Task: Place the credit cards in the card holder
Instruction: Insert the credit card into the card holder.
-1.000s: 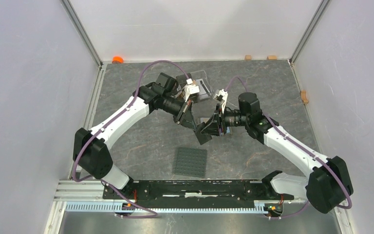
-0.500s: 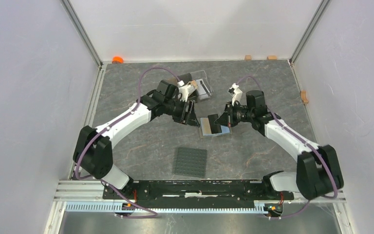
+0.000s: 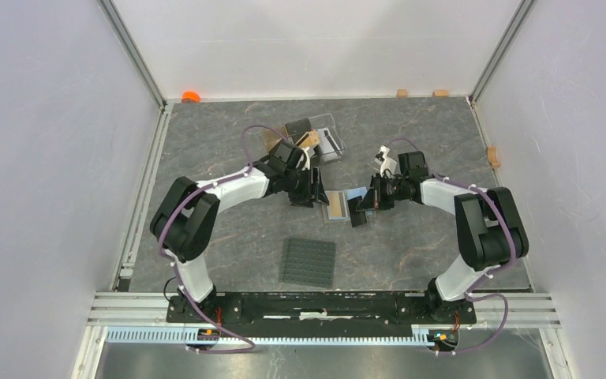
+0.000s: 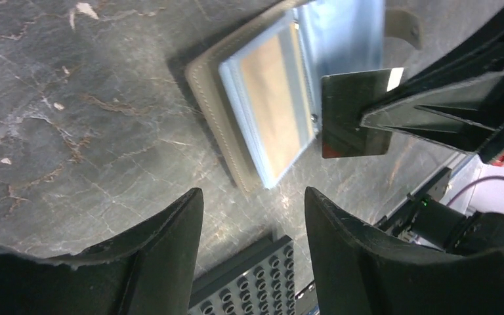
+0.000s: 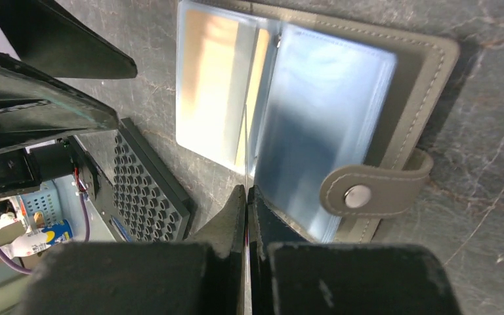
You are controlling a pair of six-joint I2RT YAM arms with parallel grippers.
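Top camera looks down; 2 close wrist cameras, perhaps oblique, share card holder (image 4: 269, 105).

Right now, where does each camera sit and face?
Top: overhead, near side, looking down on table; left arm, right arm show.
Left wrist: on that arm, looks down past its open end effector at holder, card.
Right wrist: on that arm, looks down past its shut end effector, gripping the card.
Wrist views share holder, mat.

Grey marbled table (image 3: 229, 229) bears open card holder (image 3: 337, 205), studded mat (image 3: 309, 262), clear stand (image 3: 327, 142).
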